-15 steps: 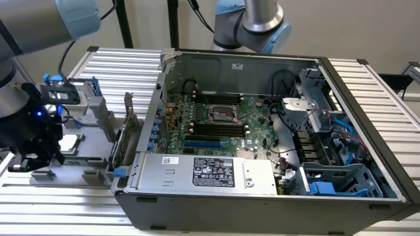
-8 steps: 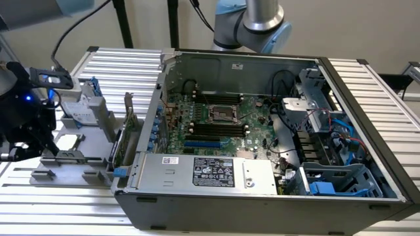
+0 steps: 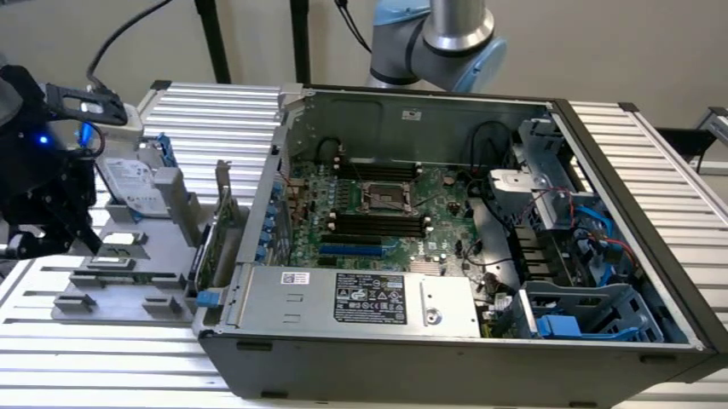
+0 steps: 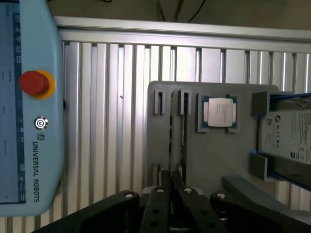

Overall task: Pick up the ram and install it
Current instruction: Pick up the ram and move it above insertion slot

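The ram (image 4: 172, 136) shows edge-on as a thin dark strip held above the slotted holders of a grey fixture plate (image 4: 214, 155). My gripper (image 4: 172, 178) holds one end of that strip, its black fingers (image 4: 165, 194) drawn close together with the ram between them. In the exterior view the gripper (image 3: 46, 213) is at the far left, above the grey fixture plate (image 3: 125, 281). The open computer case (image 3: 455, 256) lies at the exterior view's right of it, with the black memory slots (image 3: 376, 226) on the motherboard.
On the fixture plate lie a processor chip (image 4: 219, 112) and a hard drive (image 4: 289, 138). A green expansion card (image 3: 222, 221) stands upright between fixture and case. A teach pendant with a red stop button (image 4: 33, 82) rests on the ribbed aluminium table (image 4: 107, 121).
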Action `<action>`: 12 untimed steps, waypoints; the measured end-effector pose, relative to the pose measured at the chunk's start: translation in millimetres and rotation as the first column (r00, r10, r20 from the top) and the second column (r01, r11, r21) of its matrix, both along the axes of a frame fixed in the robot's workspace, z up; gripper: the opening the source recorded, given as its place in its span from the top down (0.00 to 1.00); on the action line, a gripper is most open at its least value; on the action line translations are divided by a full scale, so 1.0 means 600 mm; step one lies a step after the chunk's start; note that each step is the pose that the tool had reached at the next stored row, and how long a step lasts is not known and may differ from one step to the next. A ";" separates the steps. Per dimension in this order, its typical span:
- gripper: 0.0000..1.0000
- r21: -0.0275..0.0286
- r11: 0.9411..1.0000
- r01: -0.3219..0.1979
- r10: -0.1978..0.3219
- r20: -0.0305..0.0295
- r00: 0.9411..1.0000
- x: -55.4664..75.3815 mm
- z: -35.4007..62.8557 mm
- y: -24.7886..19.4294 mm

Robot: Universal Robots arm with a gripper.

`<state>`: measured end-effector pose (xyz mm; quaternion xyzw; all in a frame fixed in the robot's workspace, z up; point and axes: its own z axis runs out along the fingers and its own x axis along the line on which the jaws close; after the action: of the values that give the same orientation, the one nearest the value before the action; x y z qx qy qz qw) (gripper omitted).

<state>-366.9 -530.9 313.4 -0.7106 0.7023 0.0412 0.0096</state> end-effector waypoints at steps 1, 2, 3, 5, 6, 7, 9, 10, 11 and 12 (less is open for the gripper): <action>0.86 0.002 1.000 0.000 0.000 0.000 1.000 0.006 0.005 0.0000; 0.86 0.004 1.000 0.000 0.000 0.000 1.000 0.011 0.010 -0.0001; 0.86 0.007 1.000 0.000 0.000 0.000 1.000 0.017 0.014 -0.0001; 0.86 0.011 1.000 -0.001 0.001 0.000 1.000 0.029 0.023 -0.0001; 0.86 0.014 1.000 -0.001 0.001 0.000 1.000 0.035 0.028 -0.0001; 0.86 0.017 1.000 -0.001 0.001 0.000 1.000 0.042 0.032 -0.0001; 0.86 0.022 1.000 -0.001 0.001 0.000 1.000 0.055 0.041 -0.0001; 0.86 0.024 1.000 -0.001 0.001 0.000 1.000 0.061 0.045 -0.0001; 0.86 0.027 1.000 -0.002 0.002 0.000 1.000 0.068 0.050 -0.0001; 0.86 0.030 1.000 -0.002 0.002 0.000 1.000 0.075 0.054 -0.0001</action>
<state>-322.2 -531.0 346.0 -0.7110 0.7010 0.0516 0.0200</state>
